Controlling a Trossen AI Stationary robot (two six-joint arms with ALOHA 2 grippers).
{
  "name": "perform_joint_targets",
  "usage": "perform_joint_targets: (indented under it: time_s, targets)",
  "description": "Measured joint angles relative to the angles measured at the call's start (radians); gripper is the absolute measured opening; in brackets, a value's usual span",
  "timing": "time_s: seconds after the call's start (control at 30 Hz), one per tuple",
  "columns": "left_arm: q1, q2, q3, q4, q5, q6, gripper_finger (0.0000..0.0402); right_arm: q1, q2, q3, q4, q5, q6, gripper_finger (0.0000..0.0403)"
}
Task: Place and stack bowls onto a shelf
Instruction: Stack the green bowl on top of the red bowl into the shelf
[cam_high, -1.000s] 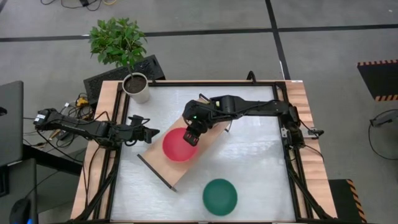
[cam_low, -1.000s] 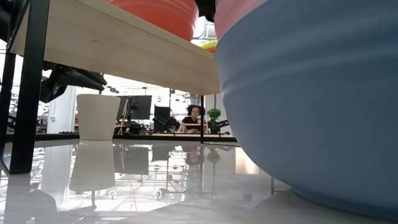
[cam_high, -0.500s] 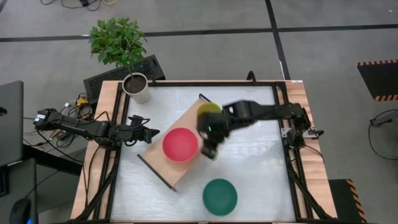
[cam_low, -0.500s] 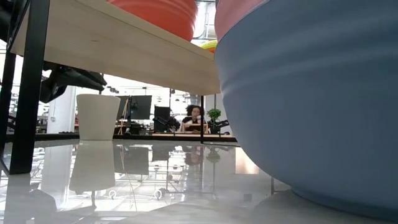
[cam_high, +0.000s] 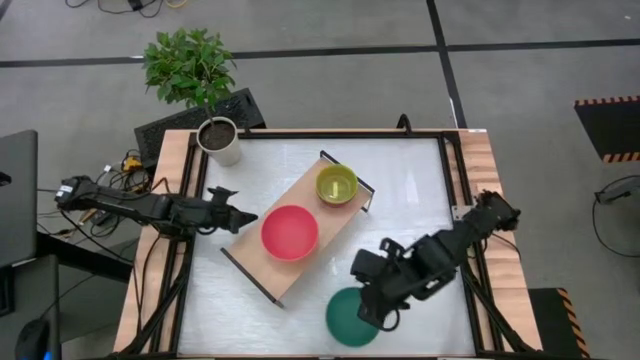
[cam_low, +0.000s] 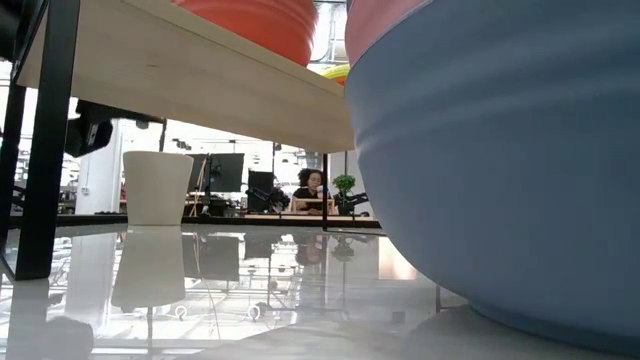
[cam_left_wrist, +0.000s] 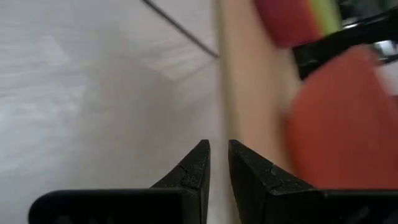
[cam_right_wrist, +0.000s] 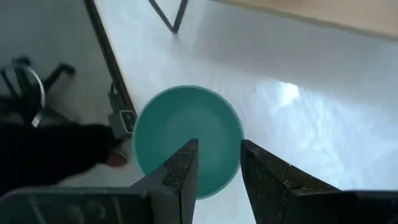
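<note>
The shelf (cam_high: 268, 272) is a light wooden board lying diagonally on the table. A red bowl (cam_high: 290, 232) sits mid-board and a small yellow-green bowl (cam_high: 337, 184) sits at its far end. A teal bowl (cam_high: 346, 320) rests on the table near the near edge. My right gripper (cam_high: 370, 312) hovers open over the teal bowl's right rim, and the right wrist view shows the bowl (cam_right_wrist: 186, 127) between and beyond its fingers (cam_right_wrist: 217, 152). My left gripper (cam_high: 248, 217) is nearly closed and waits level beside the shelf's left long edge (cam_left_wrist: 249, 93), apart from it.
A white plant pot (cam_high: 220, 140) stands at the table's far left corner. In the low view a large bluish bowl wall (cam_low: 500, 170) fills the right side, and the shelf (cam_low: 200, 75) with the red bowl (cam_low: 250, 20) crosses the top. A person sits far behind.
My right arm has swung from over the shelf toward the table's near edge and now hangs above the teal bowl. The yellow-green bowl, covered by that arm a second ago, now shows on the shelf's far end. The red bowl and the shelf have stayed put.
</note>
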Motion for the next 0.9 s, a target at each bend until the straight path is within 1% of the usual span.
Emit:
perform_joint_targets:
  time_s: [0.1,0.17,0.27,0.43,0.6,0.77,0.9]
  targets:
    - [0.0,-0.054,0.0,0.04,0.012,0.0,0.0043,0.042,0.003,0.0,-0.054,0.039,0.106,0.0143]
    - [0.0,-0.099,0.0,0.06,0.011,0.014,0.0043,0.06,0.014,-0.014,-0.105,0.042,0.171,0.0143]
    - [0.0,-0.167,0.0,0.104,0.011,0.038,0.0043,0.083,0.019,-0.083,-0.142,0.034,0.264,0.0143]
    - [0.0,-0.274,0.0,0.164,0.007,0.083,0.0043,0.083,0.02,-0.236,-0.029,-0.037,0.34,0.0143]
    - [0.0,-0.351,0.0,0.169,0.004,0.121,0.0043,0.074,0.021,-0.371,0.084,-0.098,0.424,0.0143]
    - [0.0,-0.384,0.0,0.165,-0.001,0.155,0.0043,0.072,0.02,-0.433,0.095,-0.127,0.489,0.0143]
    - [0.0,-0.385,0.0,0.15,-0.003,0.169,0.0043,0.069,0.02,-0.437,0.119,-0.13,0.493,0.0143]
